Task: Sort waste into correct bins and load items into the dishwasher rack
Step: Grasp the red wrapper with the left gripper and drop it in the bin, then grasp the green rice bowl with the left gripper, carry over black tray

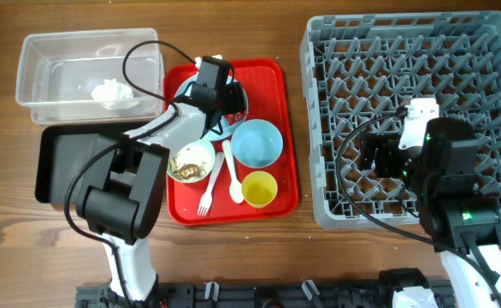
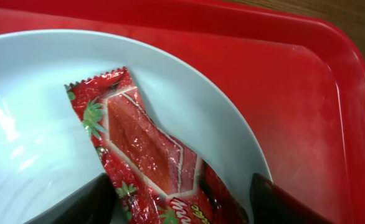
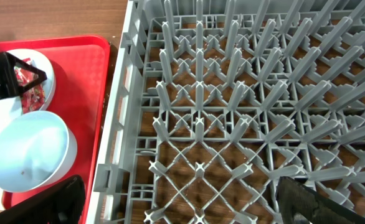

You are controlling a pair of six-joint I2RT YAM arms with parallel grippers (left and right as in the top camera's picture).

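Observation:
The red printed wrapper point(image 2: 145, 143) lies on the light blue plate point(image 2: 39, 93) at the back left of the red tray. My left gripper point(image 2: 176, 208) is open low over the plate, one finger on each side of the wrapper; in the overhead view point(image 1: 219, 92) it hides most of the plate point(image 1: 185, 89). White tissue point(image 1: 112, 91) lies in the clear tub point(image 1: 41, 51). The pale green bowl point(image 1: 201, 151) holds food scraps point(image 1: 185, 168). My right gripper point(image 3: 182, 208) is open and empty above the grey dishwasher rack point(image 3: 232, 124), also seen in the overhead view point(image 1: 379, 156).
The black tray point(image 1: 62, 167) sits left of the red tray point(image 1: 276, 94). On the red tray are the light blue bowl point(image 1: 257, 143), yellow cup point(image 1: 259, 188), white fork point(image 1: 206, 197) and spoon point(image 1: 232, 175). The rack point(image 1: 490, 51) fills the right side.

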